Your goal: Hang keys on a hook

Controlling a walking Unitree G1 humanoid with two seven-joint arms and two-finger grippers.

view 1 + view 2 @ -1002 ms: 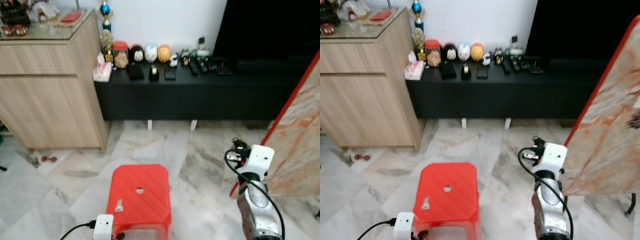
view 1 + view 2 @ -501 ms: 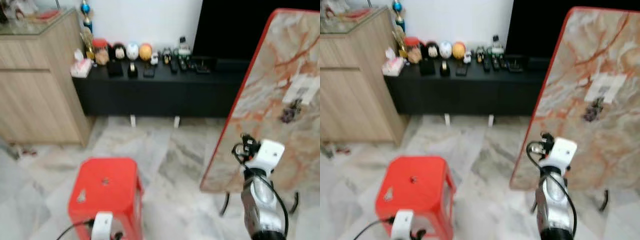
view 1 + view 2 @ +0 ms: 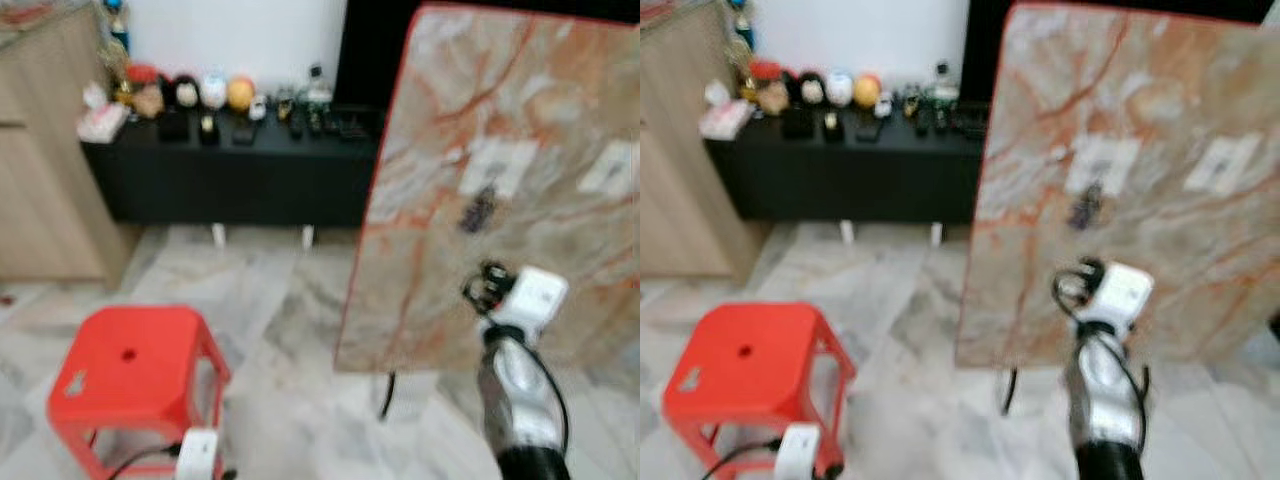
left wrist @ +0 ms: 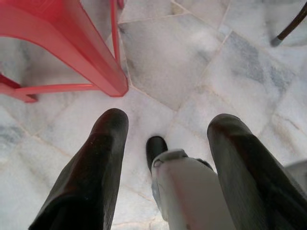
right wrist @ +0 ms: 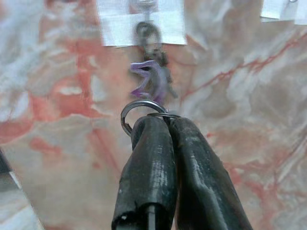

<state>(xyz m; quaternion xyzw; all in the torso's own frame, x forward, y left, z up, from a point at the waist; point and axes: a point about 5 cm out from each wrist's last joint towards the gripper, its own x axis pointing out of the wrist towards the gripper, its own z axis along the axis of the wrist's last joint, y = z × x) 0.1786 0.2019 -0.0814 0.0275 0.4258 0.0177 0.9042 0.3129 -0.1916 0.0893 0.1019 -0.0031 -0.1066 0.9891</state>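
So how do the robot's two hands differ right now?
The left hand has its fingers spread open and holds nothing; the right hand is pinched shut on a metal ring. The left hand hangs low over the marble floor beside the red stool; the right hand is raised toward the upright marble board, just below a purple keychain hanging there. Both have two long black fingers.

Silver right arm (image 3: 518, 400) — white wrist block, looped black cable.
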